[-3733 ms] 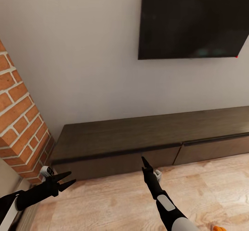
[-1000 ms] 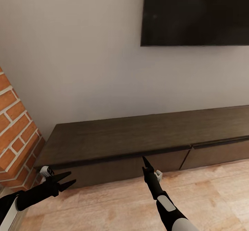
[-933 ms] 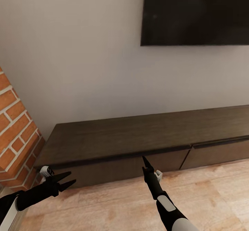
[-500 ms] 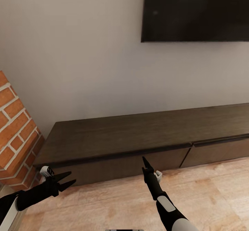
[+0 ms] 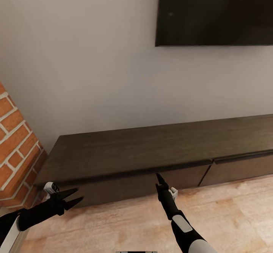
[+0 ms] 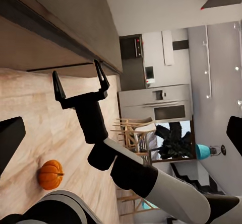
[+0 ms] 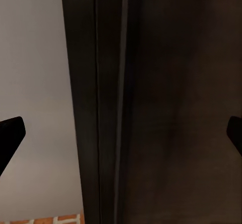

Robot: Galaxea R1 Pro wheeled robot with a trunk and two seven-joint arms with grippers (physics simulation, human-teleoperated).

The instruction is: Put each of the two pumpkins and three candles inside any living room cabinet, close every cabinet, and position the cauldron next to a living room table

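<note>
I face the long dark-brown cabinet [image 5: 151,150] that runs along the pale wall [image 5: 83,63] below a black wall-mounted screen [image 5: 214,12]. Its drawer fronts sit flush and closed in the head view, with a seam between two of them toward the right. A red-brick column [image 5: 15,146] stands at the cabinet's left end, and pale wood floor [image 5: 125,226] runs in front.

My left gripper [image 5: 74,198] hangs low over the floor near the cabinet's left corner, its two black fingers spread apart and holding nothing. My right gripper [image 5: 159,179] points at the upper front edge of the cabinet near the drawer seam. The left wrist view catches it from the side [image 6: 80,83], both fingers splayed wide and empty just in front of the drawer front.

One orange pumpkin [image 6: 50,174] lies on the floor behind the right arm in the left wrist view, well apart from the cabinet. Beyond it, that view takes in a far kitchen with a steel refrigerator [image 6: 159,104] and wooden chairs [image 6: 133,133]. The right wrist view looks close at the cabinet's dark wood [image 7: 166,103] against the wall.
</note>
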